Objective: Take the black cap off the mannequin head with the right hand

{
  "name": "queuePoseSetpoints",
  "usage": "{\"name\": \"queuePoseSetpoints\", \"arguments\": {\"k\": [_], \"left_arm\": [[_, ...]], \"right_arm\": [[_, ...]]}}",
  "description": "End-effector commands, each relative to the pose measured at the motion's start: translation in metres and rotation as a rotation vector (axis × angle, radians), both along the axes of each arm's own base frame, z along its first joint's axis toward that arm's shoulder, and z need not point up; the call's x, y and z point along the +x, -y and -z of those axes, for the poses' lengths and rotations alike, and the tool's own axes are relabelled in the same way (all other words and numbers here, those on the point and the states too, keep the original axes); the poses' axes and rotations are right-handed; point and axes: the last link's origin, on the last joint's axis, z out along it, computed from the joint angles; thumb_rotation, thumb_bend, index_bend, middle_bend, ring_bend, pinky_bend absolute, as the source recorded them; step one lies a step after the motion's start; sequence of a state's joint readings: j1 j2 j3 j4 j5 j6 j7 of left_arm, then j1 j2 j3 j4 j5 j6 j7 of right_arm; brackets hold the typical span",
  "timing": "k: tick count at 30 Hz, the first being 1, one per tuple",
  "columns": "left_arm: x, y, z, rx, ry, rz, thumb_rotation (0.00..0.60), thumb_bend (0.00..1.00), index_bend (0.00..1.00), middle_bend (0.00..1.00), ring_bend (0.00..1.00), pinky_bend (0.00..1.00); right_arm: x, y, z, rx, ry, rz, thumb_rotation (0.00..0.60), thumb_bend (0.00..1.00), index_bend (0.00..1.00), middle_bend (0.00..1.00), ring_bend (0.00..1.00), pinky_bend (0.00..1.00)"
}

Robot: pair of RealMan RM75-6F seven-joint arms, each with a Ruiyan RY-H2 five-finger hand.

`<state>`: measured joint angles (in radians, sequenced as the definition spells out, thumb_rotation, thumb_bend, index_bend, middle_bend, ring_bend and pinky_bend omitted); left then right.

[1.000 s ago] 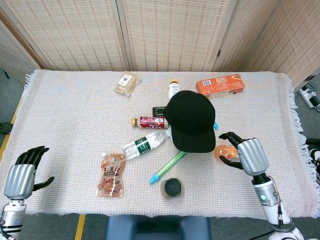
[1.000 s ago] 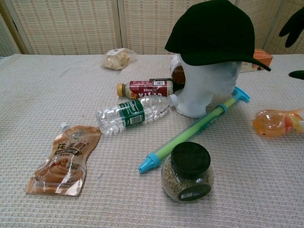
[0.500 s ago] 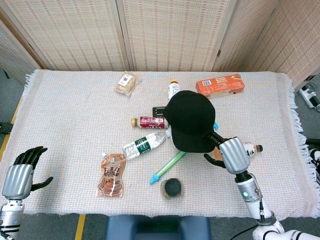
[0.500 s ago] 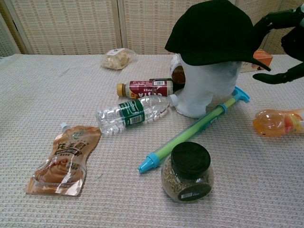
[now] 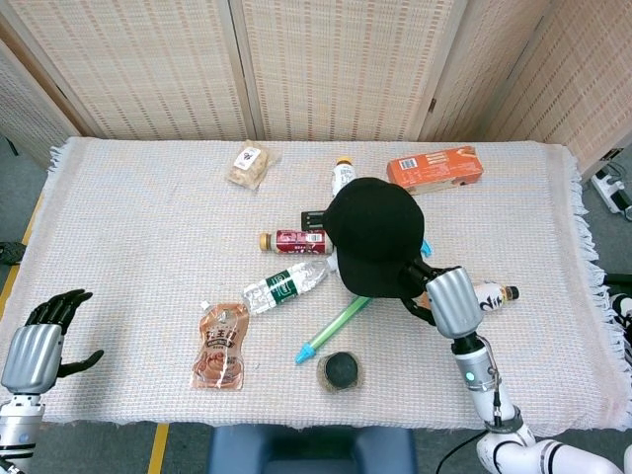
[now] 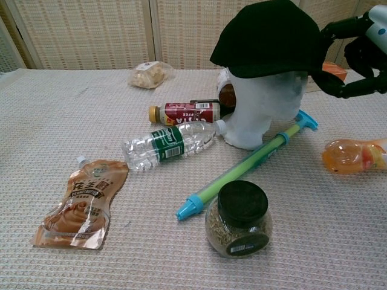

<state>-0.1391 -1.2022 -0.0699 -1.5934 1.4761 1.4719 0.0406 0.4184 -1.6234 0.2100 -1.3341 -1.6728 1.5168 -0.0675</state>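
Observation:
The black cap (image 5: 373, 237) sits on the white mannequin head (image 6: 263, 109) near the table's middle, brim pointing toward the right front. My right hand (image 5: 446, 299) is at the brim. In the chest view the right hand (image 6: 357, 54) has fingers over the front of the cap (image 6: 266, 39) and the thumb under the brim tip, gripping it. My left hand (image 5: 35, 341) hangs at the near left table edge, fingers apart, holding nothing.
An orange drink bottle (image 6: 354, 156) lies just right of the head, under my right hand. A green and blue tube (image 6: 242, 169), a black-lidded jar (image 6: 239, 219), a water bottle (image 6: 169, 144), a red bottle (image 6: 184, 113) and a brown pouch (image 6: 81, 202) lie in front and left.
My right hand moved left from beside the orange bottle to the cap's brim and closed its fingers and thumb around it. The left hand stayed put.

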Motion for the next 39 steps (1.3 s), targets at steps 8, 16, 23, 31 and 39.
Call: {"name": "queuePoseSetpoints", "arguments": {"k": [8, 16, 23, 31, 39], "left_arm": [[0.001, 0.0, 0.002, -0.016, 0.012, -0.006, 0.6, 0.13, 0.22, 0.2, 0.18, 0.24], [0.002, -0.001, 0.004, -0.029, 0.02, -0.004, 0.6, 0.13, 0.19, 0.2, 0.18, 0.23], [0.002, -0.001, 0.007, -0.042, 0.024, -0.012, 0.6, 0.13, 0.17, 0.19, 0.17, 0.23], [-0.001, 0.002, 0.007, -0.054, 0.024, -0.03, 0.6, 0.13, 0.16, 0.19, 0.17, 0.23], [-0.002, 0.002, 0.008, -0.066, 0.026, -0.04, 0.6, 0.13, 0.14, 0.18, 0.16, 0.23]], "right_arm": [[0.01, 0.023, -0.021, -0.151, 0.119, -0.002, 0.6, 0.62, 0.9, 0.73, 0.91, 1.0], [0.018, 0.056, -0.044, -0.246, 0.15, 0.039, 0.6, 0.62, 0.94, 0.75, 0.92, 1.0], [0.032, 0.089, -0.047, -0.259, 0.144, 0.062, 0.6, 0.62, 0.95, 0.75, 0.92, 1.0], [0.043, 0.122, -0.048, -0.273, 0.108, 0.102, 0.6, 0.63, 0.95, 0.76, 0.92, 1.0], [0.038, 0.151, -0.061, -0.313, 0.04, 0.143, 0.6, 0.63, 0.95, 0.76, 0.92, 1.0]]}}
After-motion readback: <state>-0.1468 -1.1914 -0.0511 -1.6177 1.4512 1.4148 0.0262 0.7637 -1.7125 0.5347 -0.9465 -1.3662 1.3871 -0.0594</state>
